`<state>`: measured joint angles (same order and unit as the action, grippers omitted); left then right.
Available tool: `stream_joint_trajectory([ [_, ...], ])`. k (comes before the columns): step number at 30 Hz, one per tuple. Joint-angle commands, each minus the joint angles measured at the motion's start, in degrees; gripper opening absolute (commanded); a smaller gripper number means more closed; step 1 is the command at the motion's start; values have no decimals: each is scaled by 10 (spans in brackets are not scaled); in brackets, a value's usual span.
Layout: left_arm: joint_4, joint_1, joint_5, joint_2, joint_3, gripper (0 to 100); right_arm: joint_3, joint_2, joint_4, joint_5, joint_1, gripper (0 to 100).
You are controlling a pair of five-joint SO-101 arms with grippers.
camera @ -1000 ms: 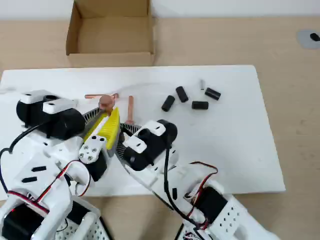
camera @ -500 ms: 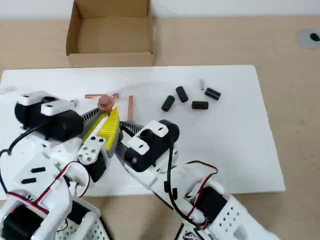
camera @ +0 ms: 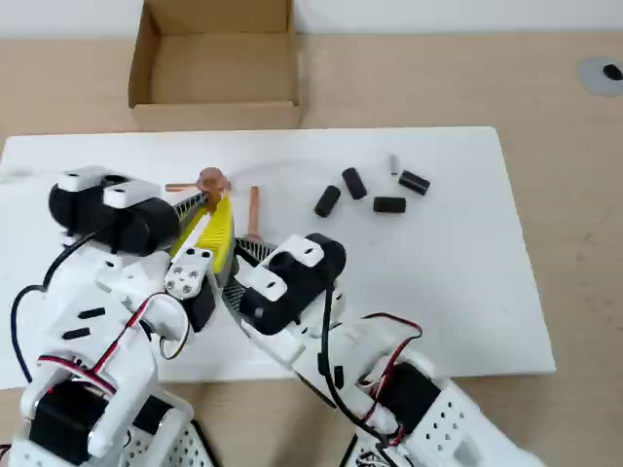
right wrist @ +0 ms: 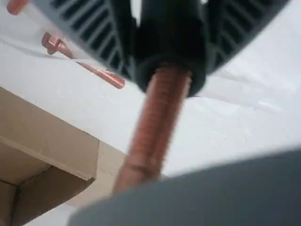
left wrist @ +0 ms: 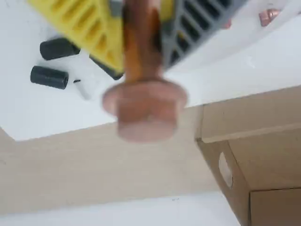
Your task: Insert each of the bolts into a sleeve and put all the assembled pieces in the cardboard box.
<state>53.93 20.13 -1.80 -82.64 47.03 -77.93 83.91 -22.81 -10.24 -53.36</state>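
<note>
Okay, left pincer (left wrist: pixel 143 47) clamped on bolt (left wrist: pixel 143 106), right pincer (right wrist: pixel 170 47) clamped on sleeve (right wrist: pixel 171 70): hold shank coaxial with bore between them, push slowly, no cocking.

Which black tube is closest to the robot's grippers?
The leftmost tube, lying slanted, nearest a loose bolt; the rest sit farther right.
</note>
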Motion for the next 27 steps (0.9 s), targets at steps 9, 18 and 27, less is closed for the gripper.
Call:
stream_joint_trajectory([
  [9, 30, -26, -4, -6, -15, 6, 7, 11, 19, -4, -1, 15],
  [18, 155, 47, -2, -6, -93, 6, 8, 14, 20, -5, 29, 15],
  [27, 162, 65, -2, -6, -100, 30, 29, 10, 18, -5, 37, 15],
])
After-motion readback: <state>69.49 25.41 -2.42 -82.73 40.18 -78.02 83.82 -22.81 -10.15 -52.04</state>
